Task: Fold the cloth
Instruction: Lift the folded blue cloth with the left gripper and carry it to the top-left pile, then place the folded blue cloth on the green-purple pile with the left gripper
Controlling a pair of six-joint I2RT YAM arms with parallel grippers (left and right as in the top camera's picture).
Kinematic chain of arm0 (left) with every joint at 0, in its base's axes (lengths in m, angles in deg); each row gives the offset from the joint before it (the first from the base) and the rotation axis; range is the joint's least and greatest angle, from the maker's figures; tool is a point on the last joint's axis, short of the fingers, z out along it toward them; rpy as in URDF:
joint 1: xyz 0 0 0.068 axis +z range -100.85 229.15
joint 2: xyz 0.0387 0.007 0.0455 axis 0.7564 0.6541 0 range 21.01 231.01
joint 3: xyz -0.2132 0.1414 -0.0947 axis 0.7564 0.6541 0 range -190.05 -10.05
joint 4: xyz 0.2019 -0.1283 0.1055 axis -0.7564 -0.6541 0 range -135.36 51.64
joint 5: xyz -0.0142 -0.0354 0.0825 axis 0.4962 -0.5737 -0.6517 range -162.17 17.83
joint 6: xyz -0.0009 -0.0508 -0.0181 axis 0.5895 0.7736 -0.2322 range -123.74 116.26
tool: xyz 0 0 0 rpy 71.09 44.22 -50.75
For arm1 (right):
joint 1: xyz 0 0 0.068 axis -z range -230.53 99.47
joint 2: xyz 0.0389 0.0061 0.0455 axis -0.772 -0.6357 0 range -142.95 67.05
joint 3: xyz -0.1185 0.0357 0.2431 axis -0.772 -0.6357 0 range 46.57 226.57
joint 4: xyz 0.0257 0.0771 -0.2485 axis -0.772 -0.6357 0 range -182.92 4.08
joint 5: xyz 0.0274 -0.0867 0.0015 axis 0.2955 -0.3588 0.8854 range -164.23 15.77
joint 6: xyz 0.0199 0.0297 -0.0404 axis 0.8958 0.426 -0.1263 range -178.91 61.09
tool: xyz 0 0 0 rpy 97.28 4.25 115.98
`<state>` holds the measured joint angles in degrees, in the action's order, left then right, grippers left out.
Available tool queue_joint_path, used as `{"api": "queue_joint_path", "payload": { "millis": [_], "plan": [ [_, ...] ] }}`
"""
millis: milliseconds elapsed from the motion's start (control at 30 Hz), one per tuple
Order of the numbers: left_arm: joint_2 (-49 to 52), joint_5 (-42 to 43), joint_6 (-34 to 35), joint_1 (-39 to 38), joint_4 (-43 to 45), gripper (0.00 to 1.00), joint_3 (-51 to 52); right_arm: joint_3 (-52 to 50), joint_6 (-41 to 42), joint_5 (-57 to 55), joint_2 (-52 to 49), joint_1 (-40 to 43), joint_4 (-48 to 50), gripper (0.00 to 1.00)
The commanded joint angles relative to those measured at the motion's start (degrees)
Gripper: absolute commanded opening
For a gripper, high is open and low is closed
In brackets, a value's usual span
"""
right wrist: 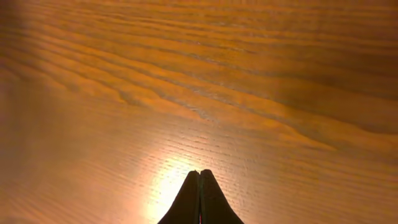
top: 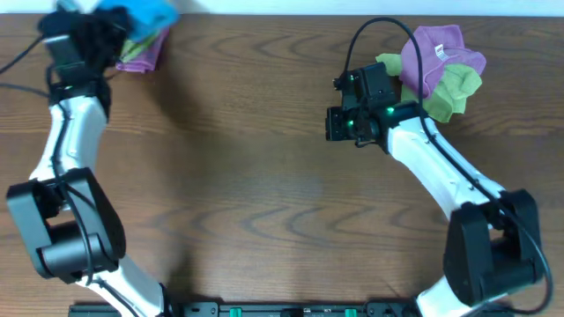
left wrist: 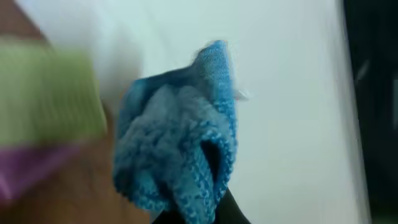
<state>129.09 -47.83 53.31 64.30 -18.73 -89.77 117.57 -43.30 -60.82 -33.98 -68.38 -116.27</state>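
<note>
Left wrist shows left tool (left wrist: pixel 202 214) clamping the cloth (left wrist: pixel 177 149).

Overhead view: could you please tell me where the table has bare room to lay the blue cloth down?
The table is bare across the middle, between left arm and right arm, from far edge to near edge. Crowded: the far-left corner, where the left purple-and-lime pile lies by the held blue cloth, and the far right, with the right purple-and-lime pile.
</note>
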Motion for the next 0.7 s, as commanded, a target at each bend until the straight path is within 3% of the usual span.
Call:
{"api": "queue_joint_path", "payload": {
  "millis": [0,167,333,667],
  "plan": [
    [3.54,-6.03,7.37,1.77,5.51,0.06,-0.57,1.05,-1.31,-0.33,2.75,0.42,-0.35,0.01],
    [9.90,-5.53,10.93,2.47,13.00,0.06,-0.76,1.05,-1.27,-0.31,3.32,0.39,-0.96,0.01],
    [17.53,-5.66,21.14,3.15,21.84,0.06,-2.78,1.05,-1.27,-0.31,3.32,0.24,-4.17,0.01],
    [24.65,-2.97,21.84,3.63,23.39,0.06,-10.69,1.05,-0.94,-0.31,3.32,0.13,-7.85,0.01]
  ]
}}
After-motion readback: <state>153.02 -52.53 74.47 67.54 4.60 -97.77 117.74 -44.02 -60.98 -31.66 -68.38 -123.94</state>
